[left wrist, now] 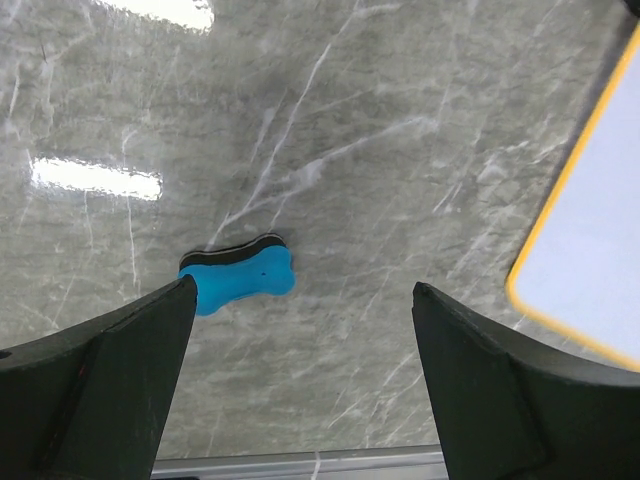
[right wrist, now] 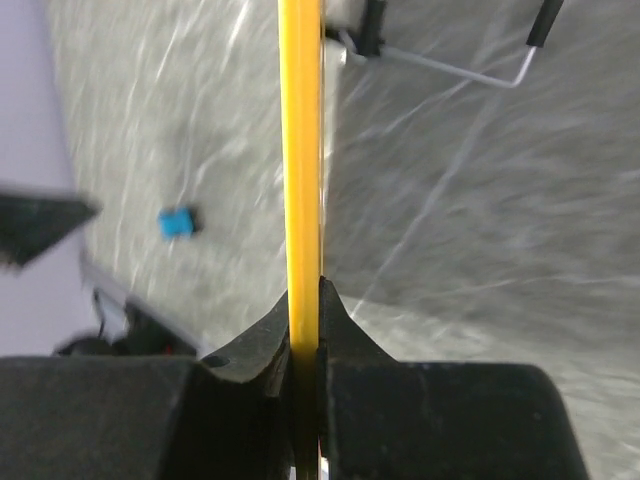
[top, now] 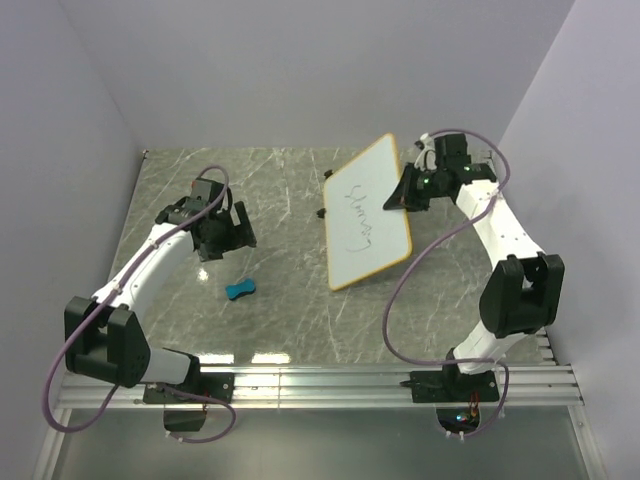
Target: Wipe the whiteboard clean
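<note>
While the large white rectangular whiteboard [top: 367,215] with its thin orange-tan frame sits right of centre on the grey marble-patterned table [top: 290,320], its long axis runs roughly 12 to 6 o'clock in the top view. Black scribbles [top: 360,222] follow that axis. The right gripper [top: 405,195] is clamped on the frame at the board's 3 o'clock edge; the right wrist view shows both fingers pinching the thin yellow rim [right wrist: 300,150] edge-on. The surface looks smooth and glossy, the frame rigid. Whether the board is lifted off the table I cannot tell.

The small blue bow-tie-shaped eraser [top: 240,290] with a dark felt face lies flat, well apart from the board, toward 8 o'clock. The left gripper [top: 225,235] is the nearer, hovering with fingers spread wide; the eraser lies at its 5 o'clock. Judgement: the left arm must descend there.
</note>
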{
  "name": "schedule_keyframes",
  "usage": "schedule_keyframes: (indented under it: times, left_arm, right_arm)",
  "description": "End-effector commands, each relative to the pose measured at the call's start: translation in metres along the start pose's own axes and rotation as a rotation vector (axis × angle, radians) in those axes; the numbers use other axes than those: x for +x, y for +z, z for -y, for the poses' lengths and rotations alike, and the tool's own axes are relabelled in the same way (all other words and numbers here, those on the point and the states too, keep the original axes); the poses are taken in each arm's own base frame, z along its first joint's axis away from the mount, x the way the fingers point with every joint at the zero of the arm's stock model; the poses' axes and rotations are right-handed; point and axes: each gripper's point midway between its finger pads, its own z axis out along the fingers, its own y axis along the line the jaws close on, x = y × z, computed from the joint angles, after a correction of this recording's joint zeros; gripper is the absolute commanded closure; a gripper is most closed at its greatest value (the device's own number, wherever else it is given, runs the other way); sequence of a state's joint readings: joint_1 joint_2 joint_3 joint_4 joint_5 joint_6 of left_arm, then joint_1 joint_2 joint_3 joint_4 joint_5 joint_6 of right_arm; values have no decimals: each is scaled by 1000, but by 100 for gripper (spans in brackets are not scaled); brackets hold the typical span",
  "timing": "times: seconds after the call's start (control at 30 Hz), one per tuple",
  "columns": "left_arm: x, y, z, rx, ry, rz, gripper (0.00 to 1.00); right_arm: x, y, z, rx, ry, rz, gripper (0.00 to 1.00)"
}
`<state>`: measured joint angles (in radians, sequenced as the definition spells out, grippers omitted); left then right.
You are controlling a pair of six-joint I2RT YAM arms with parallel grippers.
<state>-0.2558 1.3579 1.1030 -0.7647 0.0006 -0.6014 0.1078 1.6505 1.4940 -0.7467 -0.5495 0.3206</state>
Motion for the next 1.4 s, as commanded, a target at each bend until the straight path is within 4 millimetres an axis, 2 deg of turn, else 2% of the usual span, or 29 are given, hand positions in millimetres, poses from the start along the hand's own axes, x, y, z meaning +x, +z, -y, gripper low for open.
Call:
schedule_keyframes:
  times: [0.0, 0.17, 0.27, 0.33, 0.43, 0.57, 0.63, 0.67, 0.73, 0.77, 0.8, 0.83, 0.87, 0.9, 1.0, 1.03, 1.13, 1.2, 1.37]
  left_arm:
    - [12, 14, -6, -29, 29, -56, 6]
    - [28, 25, -21, -98, 36, -118, 6]
    - [28, 22, -18, -78, 38, -111, 6]
    - [26, 18, -15, -67, 41, -100, 6]
    - [19, 10, -10, -48, 46, -76, 6]
    - [18, 7, -6, -29, 56, -79, 6]
    - [17, 7, -6, -29, 67, -75, 6]
    - [17, 7, -6, -30, 69, -78, 6]
    - [16, 7, -5, -26, 73, -71, 6]
    - [16, 8, -5, -26, 73, -73, 6]
    - [15, 9, -5, -24, 73, -74, 6]
    - [14, 12, -3, -20, 74, -77, 5]
    - [14, 12, -3, -20, 75, -77, 5]
    - [15, 14, -3, -25, 74, -84, 6]
    - [17, 21, -7, -51, 87, -104, 5]
    - [19, 23, -7, -56, 94, -118, 5]
    - [30, 31, -15, -122, 136, -163, 6]
    - [37, 36, -21, -170, 159, -191, 6]
    - [61, 35, -20, -224, 223, -245, 8]
  right_arm:
    - [56, 5, -28, -146, -74, -156, 100]
    - [80, -13, -54, -265, -97, -165, 100]
    - [92, -24, -61, -255, -149, -147, 100]
    - [91, -38, -65, -237, -195, -105, 100]
    - [80, -54, -75, -234, -234, -56, 100]
    - [49, -80, -111, -309, -286, 15, 100]
    - [37, -89, -121, -330, -302, 51, 100]
    - [24, -97, -130, -338, -309, 86, 100]
    - [3, -103, -129, -307, -298, 145, 100]
    - [-14, -106, -132, -293, -294, 183, 100]
    - [-26, -107, -129, -270, -284, 209, 100]
    - [-55, -105, -125, -224, -243, 258, 100]
    - [-57, -104, -122, -210, -241, 266, 100]
    - [-73, -99, -124, -202, -221, 274, 100]
    - [-92, -90, -126, -191, -180, 273, 100]
    - [-96, -75, -120, -184, -133, 244, 100]
    - [-102, -54, -118, -207, -68, 219, 100]
    - [-107, -48, -119, -220, -57, 220, 100]
    - [-101, -37, -119, -247, -40, 169, 100]
